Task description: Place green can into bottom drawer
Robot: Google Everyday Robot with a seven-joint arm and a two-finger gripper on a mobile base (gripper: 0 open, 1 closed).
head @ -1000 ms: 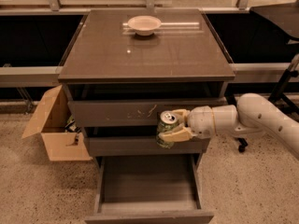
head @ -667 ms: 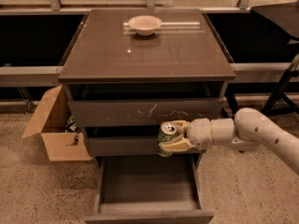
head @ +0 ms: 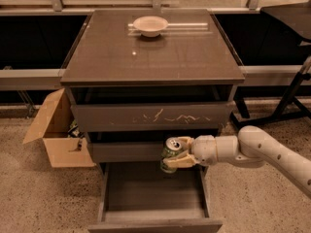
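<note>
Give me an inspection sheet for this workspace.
Surface: cabinet top carries a white bowl near its back edge.
Job's things: green can held in front of the middle drawer; bottom drawer pulled open.
Clutter: open cardboard box on the floor, left of the cabinet.
Grippers: gripper, fingers shut on the green can, above the bottom drawer.
Cables: nothing seen.
Surroundings: black stand at right.

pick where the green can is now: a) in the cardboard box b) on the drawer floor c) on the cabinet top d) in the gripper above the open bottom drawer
d: the gripper is shut on the green can, holding it above the open bottom drawer.
</note>
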